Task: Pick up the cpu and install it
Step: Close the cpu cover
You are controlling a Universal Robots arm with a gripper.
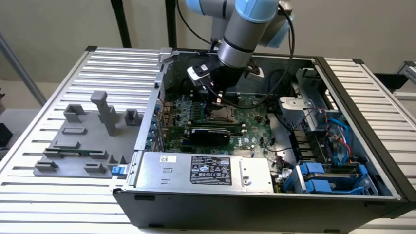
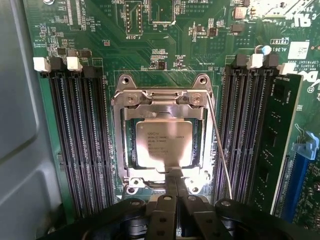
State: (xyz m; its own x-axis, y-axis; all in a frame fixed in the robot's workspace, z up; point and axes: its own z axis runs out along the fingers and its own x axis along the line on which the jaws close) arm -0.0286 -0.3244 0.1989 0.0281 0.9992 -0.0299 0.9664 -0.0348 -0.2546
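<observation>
The cpu (image 2: 164,142), a square chip with a silver top and printed text, lies flat inside the metal socket frame (image 2: 125,96) on the green motherboard. My gripper (image 2: 175,176) is shut, its two fingers pressed together with nothing between them. Their tips sit over the middle of one edge of the cpu; whether they touch it I cannot tell. In the exterior view the gripper (image 1: 217,101) points down into the open computer case, just above the socket (image 1: 221,116).
A thin socket lever wire (image 2: 220,145) runs along one side of the frame. Black memory slots (image 2: 80,145) and a green memory module (image 2: 272,145) flank the socket. The silver power-supply box (image 1: 204,170) fills the left half of the case front. A grey parts fixture (image 1: 85,141) stands at the exterior view's left.
</observation>
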